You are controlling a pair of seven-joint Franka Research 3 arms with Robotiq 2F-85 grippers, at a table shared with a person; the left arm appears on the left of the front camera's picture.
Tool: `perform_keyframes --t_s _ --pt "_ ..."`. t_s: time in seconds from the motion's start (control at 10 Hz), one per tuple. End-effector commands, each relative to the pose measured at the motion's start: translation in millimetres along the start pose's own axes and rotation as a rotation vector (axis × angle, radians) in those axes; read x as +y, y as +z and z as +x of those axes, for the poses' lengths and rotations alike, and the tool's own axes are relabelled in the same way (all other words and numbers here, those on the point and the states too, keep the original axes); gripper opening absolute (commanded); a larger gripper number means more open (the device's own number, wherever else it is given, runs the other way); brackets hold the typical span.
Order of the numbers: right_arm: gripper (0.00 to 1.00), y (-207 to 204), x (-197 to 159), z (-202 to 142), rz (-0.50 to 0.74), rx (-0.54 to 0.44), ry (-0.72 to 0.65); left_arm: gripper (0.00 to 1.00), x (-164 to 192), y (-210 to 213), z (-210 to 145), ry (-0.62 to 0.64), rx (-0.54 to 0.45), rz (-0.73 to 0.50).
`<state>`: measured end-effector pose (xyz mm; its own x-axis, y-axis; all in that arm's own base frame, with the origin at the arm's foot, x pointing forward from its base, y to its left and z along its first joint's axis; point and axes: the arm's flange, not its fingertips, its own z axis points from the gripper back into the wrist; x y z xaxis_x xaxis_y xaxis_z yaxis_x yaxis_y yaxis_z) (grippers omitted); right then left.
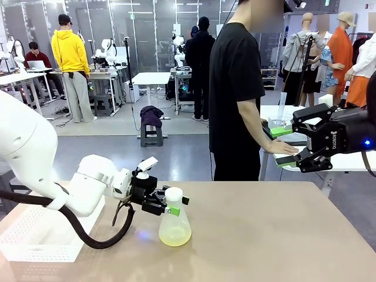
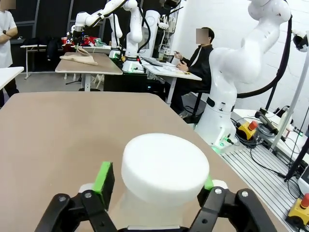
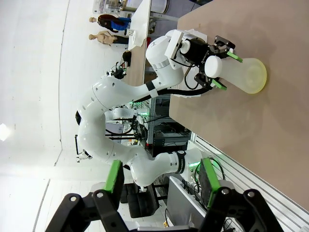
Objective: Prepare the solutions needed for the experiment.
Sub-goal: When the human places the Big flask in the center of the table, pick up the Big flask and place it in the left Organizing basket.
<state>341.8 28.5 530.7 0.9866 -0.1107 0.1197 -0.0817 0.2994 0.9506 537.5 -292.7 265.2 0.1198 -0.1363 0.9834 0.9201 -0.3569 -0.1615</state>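
A translucent whitish conical flask (image 1: 175,226) with a white cap stands upright on the brown table (image 1: 270,235), left of the middle. The solutions, a little pale yellow liquid (image 1: 174,237), lie in its bottom. My left gripper (image 1: 178,205) comes in level from the left, with one green pad on each side of the flask's neck just under the cap. In the left wrist view the cap (image 2: 164,169) sits between the fingers of my left gripper (image 2: 155,180) and hides whether the pads touch the neck. My right gripper (image 1: 302,150) hovers open and empty high at the right. Its wrist view looks down past my right gripper (image 3: 161,181) at the flask (image 3: 246,75) and my left gripper (image 3: 225,70).
A white perforated tray (image 1: 35,238) lies at the table's left front. A person in black (image 1: 235,88) stands beyond the far edge with a hand (image 1: 282,147) on a neighbouring white table. Bare brown tabletop stretches to the right of the flask.
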Motion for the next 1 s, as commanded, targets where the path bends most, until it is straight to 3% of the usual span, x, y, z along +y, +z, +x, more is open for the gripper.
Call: perform_keyframes --t_s 0.0,0.1,0.2,0.3,0.4,0.5,0.6,0.7,0.9 --pt "0.79 -0.5 1.7 0.7 0.019 -0.005 0.009 0.77 10.8 -3.1 2.3 0.018 0.003 -0.011" --pt "0.79 -0.5 1.7 0.7 0.019 -0.005 0.009 0.47 12.1 -3.2 2.8 0.021 0.0 -0.006" --pt "0.79 -0.5 1.7 0.7 0.019 -0.005 0.009 0.59 12.2 -2.3 2.3 0.024 -0.003 -0.003" --pt "0.79 -0.5 1.7 0.7 0.019 -0.005 0.009 0.29 12.8 -2.8 4.1 0.025 -0.004 0.002" --pt "0.79 -0.5 1.7 0.7 0.019 -0.005 0.009 0.41 12.8 -2.4 4.4 0.026 -0.005 0.008" --pt "0.79 -0.5 1.7 0.7 0.019 -0.005 0.009 0.11 12.3 -1.7 3.4 0.025 -0.004 0.008" --pt "0.79 -0.5 1.7 0.7 0.019 -0.005 0.009 0.23 11.8 -0.4 2.6 0.022 -0.005 0.013" --pt "0.79 -0.5 1.7 0.7 0.019 -0.005 0.009 0.0 11.1 0.5 2.9 0.018 -0.003 0.019" --pt "0.79 -0.5 1.7 0.7 0.019 -0.005 0.009 0.11 10.4 1.3 6.2 0.007 -0.006 0.033"
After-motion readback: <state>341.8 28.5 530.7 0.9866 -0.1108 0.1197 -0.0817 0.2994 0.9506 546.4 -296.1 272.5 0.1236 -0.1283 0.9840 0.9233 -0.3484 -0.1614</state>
